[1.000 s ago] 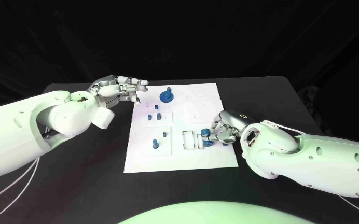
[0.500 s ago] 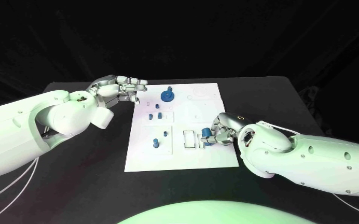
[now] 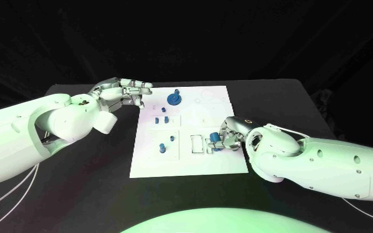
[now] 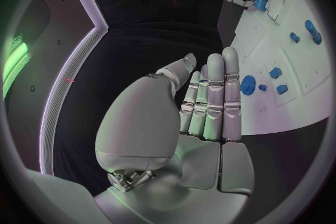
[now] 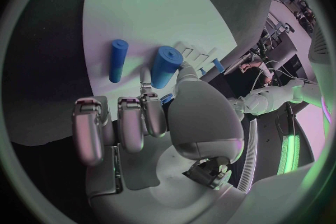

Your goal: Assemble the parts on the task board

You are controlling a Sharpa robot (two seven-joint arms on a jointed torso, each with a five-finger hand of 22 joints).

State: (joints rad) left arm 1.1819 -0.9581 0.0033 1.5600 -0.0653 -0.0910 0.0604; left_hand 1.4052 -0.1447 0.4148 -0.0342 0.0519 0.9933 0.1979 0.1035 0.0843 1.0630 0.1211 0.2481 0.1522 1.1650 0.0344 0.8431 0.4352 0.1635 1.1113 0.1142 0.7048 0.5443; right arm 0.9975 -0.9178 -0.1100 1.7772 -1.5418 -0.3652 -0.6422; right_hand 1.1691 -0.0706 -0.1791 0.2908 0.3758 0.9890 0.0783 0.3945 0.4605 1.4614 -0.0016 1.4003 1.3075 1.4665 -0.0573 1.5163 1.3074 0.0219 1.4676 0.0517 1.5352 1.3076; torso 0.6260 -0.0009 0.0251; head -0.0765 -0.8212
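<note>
The right hand (image 3: 225,136) pinches a short blue cylinder (image 3: 214,138) at the near right of the white task board (image 3: 186,163). It looks light, rigid and smooth, likely slippery, so a grip across its round sides seems best. Other blue parts stand in the board's recesses: a gear (image 3: 173,100) at the far side, pegs (image 3: 161,148) left. The left hand (image 3: 124,91) hovers empty beside the board's far left edge, fingers extended.
</note>
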